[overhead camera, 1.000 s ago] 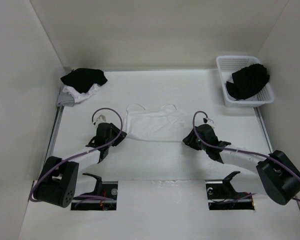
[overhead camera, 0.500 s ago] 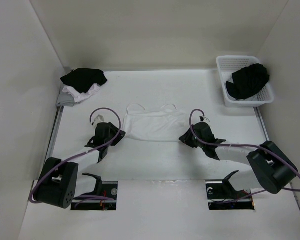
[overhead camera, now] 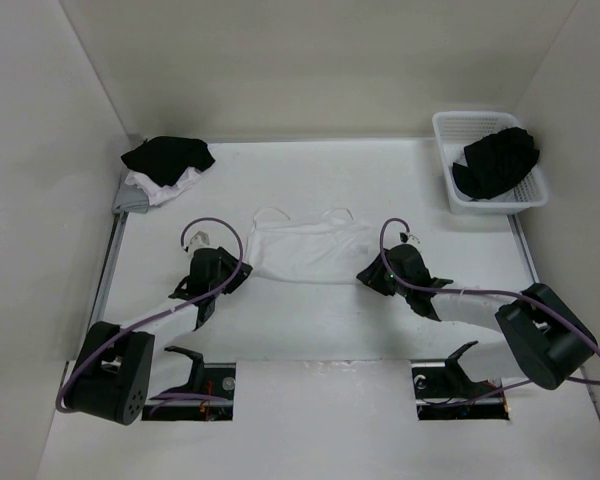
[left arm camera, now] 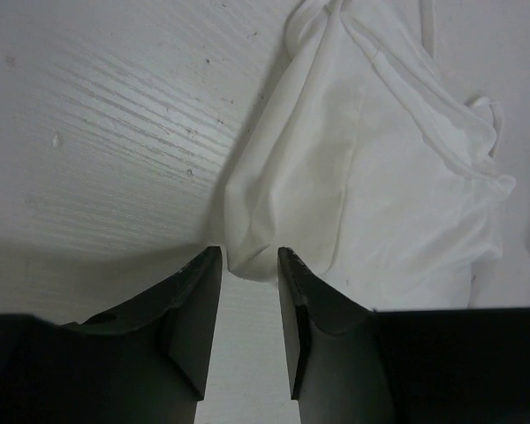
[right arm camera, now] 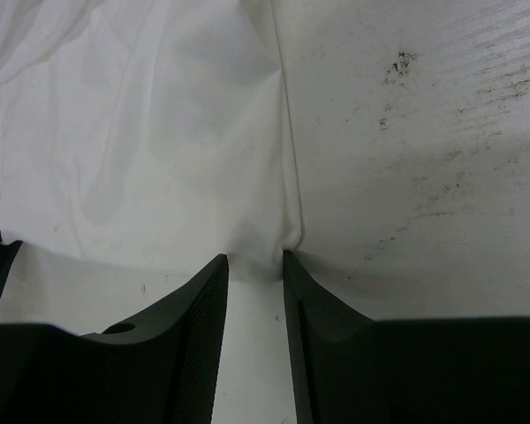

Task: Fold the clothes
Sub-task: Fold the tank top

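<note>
The white table (overhead camera: 310, 330) is mostly bare in the middle, and the tank top (overhead camera: 305, 250) lies flat there, between your two arms and a bit beyond them. As it lies it's wider than it is deep, so the long axis runs left-right across the table. The hem edge faces you and the shoulder straps (overhead camera: 336, 211) point away, toward the back wall.

Handling-wise I'd guess it's super light, thin and floppy. It won't hold any shape, and it'll probably drag and bunch if you slide it rather than lift it. I doubt you can hurt it, but those skinny straps look like they could snag or flip under.

For a hold, go for the two near corners of the hem, since pinching there should keep the edge taut between the arms.

You're basically lined up already. The left gripper (left arm camera: 249, 256) has its jaws a narrow gap apart with the near-left corner right at the tips, not clamped. It's the same story for the right gripper (right arm camera: 254, 261), with a narrow gap and the near-right corner sitting at its mouth.
</note>
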